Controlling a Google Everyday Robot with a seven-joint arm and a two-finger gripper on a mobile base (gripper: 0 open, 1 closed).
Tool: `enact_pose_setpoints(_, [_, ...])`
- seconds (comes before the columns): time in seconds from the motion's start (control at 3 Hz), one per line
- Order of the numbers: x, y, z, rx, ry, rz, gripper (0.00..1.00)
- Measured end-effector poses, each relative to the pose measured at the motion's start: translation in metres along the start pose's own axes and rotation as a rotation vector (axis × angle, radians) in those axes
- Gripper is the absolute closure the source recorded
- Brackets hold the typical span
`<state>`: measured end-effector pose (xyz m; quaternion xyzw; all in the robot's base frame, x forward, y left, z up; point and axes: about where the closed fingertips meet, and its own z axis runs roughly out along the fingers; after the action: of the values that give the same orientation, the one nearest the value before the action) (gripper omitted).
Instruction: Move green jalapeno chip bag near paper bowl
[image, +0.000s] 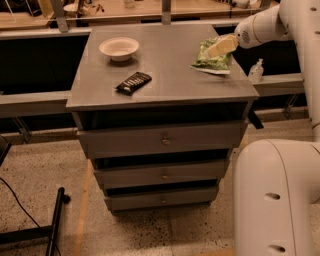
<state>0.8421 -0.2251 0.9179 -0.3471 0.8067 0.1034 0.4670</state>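
Surface: grey drawer cabinet (165, 75) on a speckled floor.
Green jalapeno chip bag (211, 59): on the right side of the top, well apart from the paper bowl (119, 48) at rear left.
Gripper (223, 46): over the bag's upper part; I cannot tell if it grips.

Gripper (220, 47) low, on outstretched arm (265, 27)

The paper bowl (119, 48) sat at the rear left of the tabletop (170, 60), with a wrapped bar (133, 82) in front of it, slightly to its right. The green jalapeno chip bag (210, 62) lay at the right edge (well apart from both). The gripper (221, 46) was over the bag's rear part, its arm extending off to the right. A small bottle (256, 70) stood just beyond the tabletop's right side, and drawers (162, 141) were stacked beneath.
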Motion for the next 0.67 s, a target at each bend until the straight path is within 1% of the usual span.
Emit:
enact_pose_setpoints(0.33, [0.001,-0.014,0.02,0.049,-0.041,0.073,0.0])
enact_pose_setpoints(0.67, [0.003,-0.026,0.039,0.134,-0.023,0.118,0.0])
